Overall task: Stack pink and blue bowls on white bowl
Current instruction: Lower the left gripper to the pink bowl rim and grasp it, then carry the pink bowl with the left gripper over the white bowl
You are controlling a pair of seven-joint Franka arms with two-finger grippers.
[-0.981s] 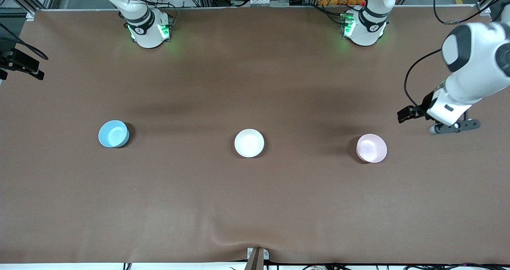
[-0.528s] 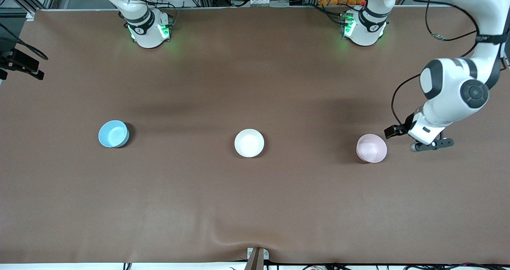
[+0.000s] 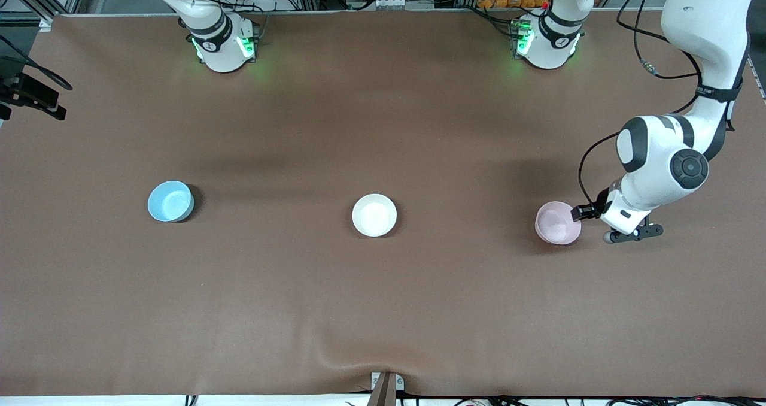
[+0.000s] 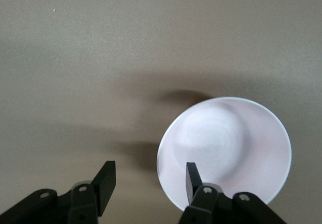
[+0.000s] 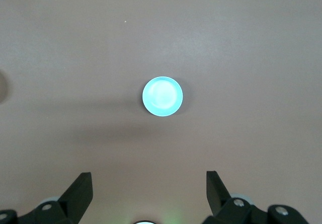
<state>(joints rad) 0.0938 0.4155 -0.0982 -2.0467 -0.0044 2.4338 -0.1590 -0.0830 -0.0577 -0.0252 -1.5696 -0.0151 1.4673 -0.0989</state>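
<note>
1. Straddling the rim of the pink bowl (image 4: 225, 151), the left gripper (image 4: 148, 178) is shown low at the bowl's edge toward the left arm's end of the worktop (image 3: 383, 310); one finger (image 4: 191, 178) stands over the inside of the bowl and the other finger (image 4: 105, 179) outside it, over bare worktop.
2. The jaws are seen parted, with the bowl wall between them; no contact with the rim can be made out, so the bowl is judged not yet gripped.
3. In the front view the left gripper (image 3: 589, 213) is seen at the pink bowl (image 3: 558, 223), which rests upright on the worktop toward the left arm's end.
4. The deciding relation is judged to be that of wall to jaws: the rim runs across the gap, so a closing of the jaws would pinch the wall from inside and outside. The bowl being round, no long axis need be matched.
5. The white bowl (image 3: 374, 215) is set at mid-worktop, well apart from the pink bowl, in the direction of the right arm's end; the carry is judged to run that way.
6. The blue bowl (image 3: 170, 201) lies toward the right arm's end. It is ahead of the right gripper (image 5: 149, 194), which waits high above the worktop with jaws wide apart, the blue bowl (image 5: 162, 96) being small and far below.
</note>
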